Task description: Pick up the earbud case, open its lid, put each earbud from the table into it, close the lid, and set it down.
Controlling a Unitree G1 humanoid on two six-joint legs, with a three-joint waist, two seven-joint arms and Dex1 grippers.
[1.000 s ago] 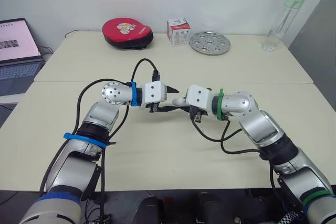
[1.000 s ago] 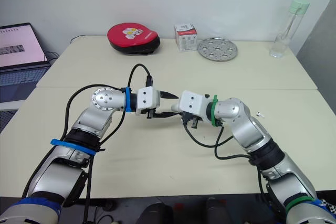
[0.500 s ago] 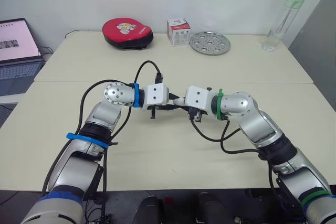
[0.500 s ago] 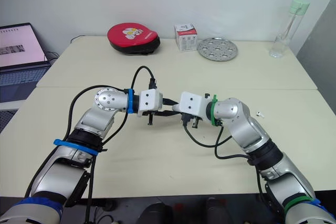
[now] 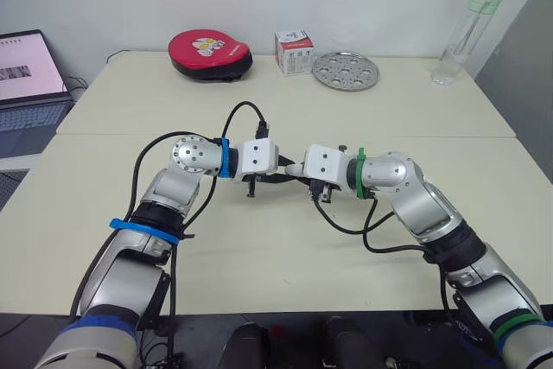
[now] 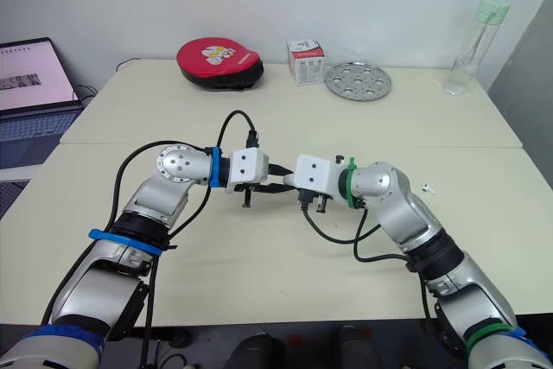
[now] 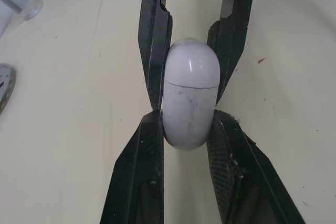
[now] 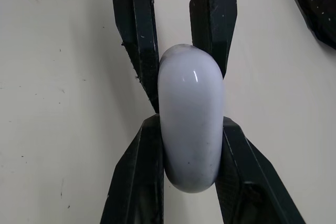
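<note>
Both left gripper [image 7: 187, 115] and right gripper [image 8: 190, 120] clamp the closed earbud case [image 7: 190, 98]; their grip hides its flanks.

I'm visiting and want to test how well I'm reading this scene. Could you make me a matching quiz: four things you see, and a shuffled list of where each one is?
Things:
1. earbud case
2. metal plate
3. bottle
4. laptop

Places:
A. upright at the far right corner of the table
B. beside the table, on the robot's left, screen lit
C. clamped by the left gripper and the right gripper together
D. near the far edge, next to the small box

Pairs: 1-C, 2-D, 3-A, 4-B.
</note>
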